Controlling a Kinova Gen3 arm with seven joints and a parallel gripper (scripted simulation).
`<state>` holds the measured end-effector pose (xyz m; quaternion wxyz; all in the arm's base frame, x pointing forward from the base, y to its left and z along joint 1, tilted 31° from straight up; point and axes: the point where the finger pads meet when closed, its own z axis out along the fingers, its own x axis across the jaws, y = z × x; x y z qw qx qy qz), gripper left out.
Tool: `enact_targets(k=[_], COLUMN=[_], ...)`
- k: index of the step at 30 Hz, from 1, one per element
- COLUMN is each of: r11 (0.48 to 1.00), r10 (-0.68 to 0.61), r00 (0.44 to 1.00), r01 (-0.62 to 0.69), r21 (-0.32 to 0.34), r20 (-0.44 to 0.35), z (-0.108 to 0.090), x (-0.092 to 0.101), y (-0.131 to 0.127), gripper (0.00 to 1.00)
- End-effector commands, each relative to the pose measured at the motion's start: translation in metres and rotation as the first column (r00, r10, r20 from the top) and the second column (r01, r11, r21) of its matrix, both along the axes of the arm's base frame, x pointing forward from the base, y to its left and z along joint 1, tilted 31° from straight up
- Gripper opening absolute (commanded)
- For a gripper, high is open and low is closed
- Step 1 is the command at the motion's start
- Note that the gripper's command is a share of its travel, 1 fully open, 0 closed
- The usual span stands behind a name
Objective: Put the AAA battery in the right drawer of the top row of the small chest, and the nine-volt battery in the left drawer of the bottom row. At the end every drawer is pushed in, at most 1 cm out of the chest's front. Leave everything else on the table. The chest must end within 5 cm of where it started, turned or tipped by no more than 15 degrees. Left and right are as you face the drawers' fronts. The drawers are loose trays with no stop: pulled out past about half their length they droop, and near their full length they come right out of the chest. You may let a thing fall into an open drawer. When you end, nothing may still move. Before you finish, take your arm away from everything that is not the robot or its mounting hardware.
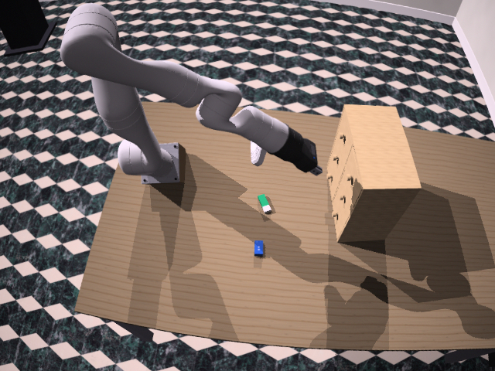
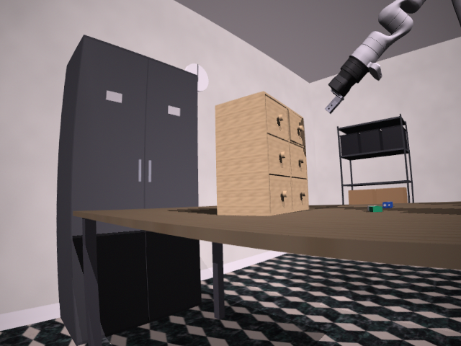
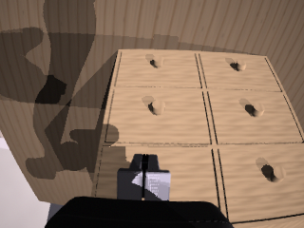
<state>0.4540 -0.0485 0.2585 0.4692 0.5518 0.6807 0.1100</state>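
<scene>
The small wooden chest (image 1: 371,168) stands on the right side of the table with its six-drawer front (image 3: 197,133) facing the arm. All the drawers look pushed in. My gripper (image 1: 317,171) is shut and empty. It hangs in the air a short way in front of the chest's top row, touching nothing; it also shows in the exterior view (image 2: 332,106) and in the wrist view (image 3: 144,180). The green and white AAA battery (image 1: 264,203) lies on the table mid-way between the arm's base and the chest. The blue nine-volt battery (image 1: 258,247) lies nearer the front edge.
The arm's base (image 1: 162,163) is bolted at the table's left. Off the table stand a dark cabinet (image 2: 130,179) and a metal shelf rack (image 2: 374,160). The two batteries (image 2: 379,207) lie close together, well away from the chest.
</scene>
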Motion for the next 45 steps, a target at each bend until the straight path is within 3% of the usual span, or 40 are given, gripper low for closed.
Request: enact_targets(k=[1,15,45], r11=[1.000,1.000,1.000], r10=[0.027,0.027,0.027], r00=[1.000,1.000,1.000], r01=[-0.027,-0.027,-0.027], r21=[-0.006,-0.006,-0.005], r20=[-0.003,-0.003,-0.004], z=[0.005,0.022,0.026], x=[-0.002,-0.014,-0.017], y=[0.015,0.026,0.029], gripper=[0.00,0.00,0.00])
